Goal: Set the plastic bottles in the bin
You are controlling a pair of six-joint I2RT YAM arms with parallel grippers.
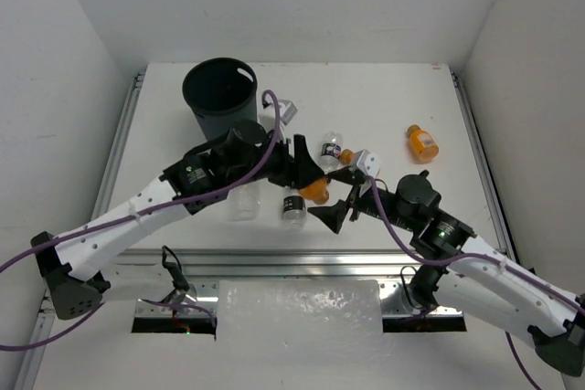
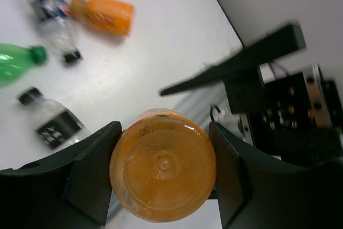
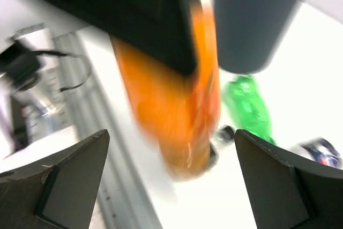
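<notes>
White table (image 1: 384,89); left gripper (image 1: 303,171) clamps orange bottle (image 2: 163,172), round dimpled base showing.

The white table (image 1: 384,98) I work on carries the dark bin (image 1: 218,121), upright at the upper left of the top view. An orange bottle (image 1: 421,142) lies alone toward the right. Near the centre lies a dark-labelled clear bottle (image 1: 331,146). Lower down, a black-labelled bottle (image 1: 292,207) and a plain clear bottle (image 1: 243,205) rest side by side. My left wrist view shows a green bottle (image 2: 13,63) at its left edge.
</notes>
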